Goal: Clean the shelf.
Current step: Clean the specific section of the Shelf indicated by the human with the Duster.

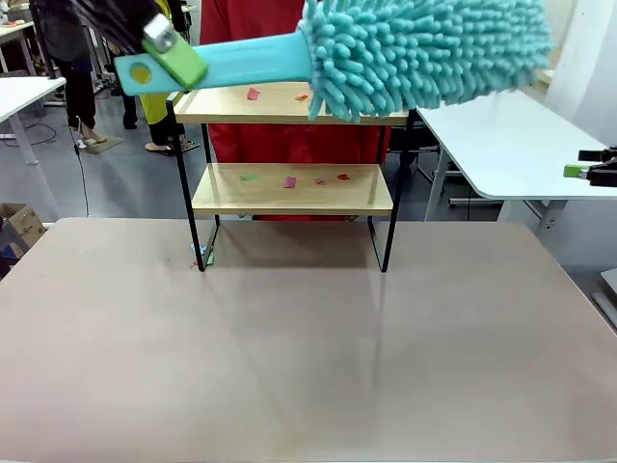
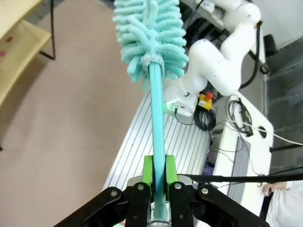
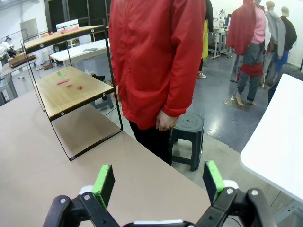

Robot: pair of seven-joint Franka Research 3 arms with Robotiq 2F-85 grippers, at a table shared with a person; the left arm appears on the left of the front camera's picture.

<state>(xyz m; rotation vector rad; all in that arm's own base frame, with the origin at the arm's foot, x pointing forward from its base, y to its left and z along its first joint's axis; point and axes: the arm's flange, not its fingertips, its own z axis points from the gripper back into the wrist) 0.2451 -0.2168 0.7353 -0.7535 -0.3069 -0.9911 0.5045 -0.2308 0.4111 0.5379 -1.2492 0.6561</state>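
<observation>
The left claw [image 2: 158,176] clamps the duster [image 1: 424,48], lying nine to three o'clock, the shelf [image 1: 231,198] beyond at twelve. The right claw [image 3: 158,182] gapes, farther off.

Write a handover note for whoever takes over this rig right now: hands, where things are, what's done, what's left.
Left hand: shut on the handle of the teal fluffy microfibre duster, held in the air, clear of the shelf.
Right hand: open, empty, off to the right.
Two-tier wooden shelf with a black metal frame: at the beige table's far edge.
Done: duster picked up.
Left: small red, pink and green scraps lie on both boards; sweep them off.
</observation>
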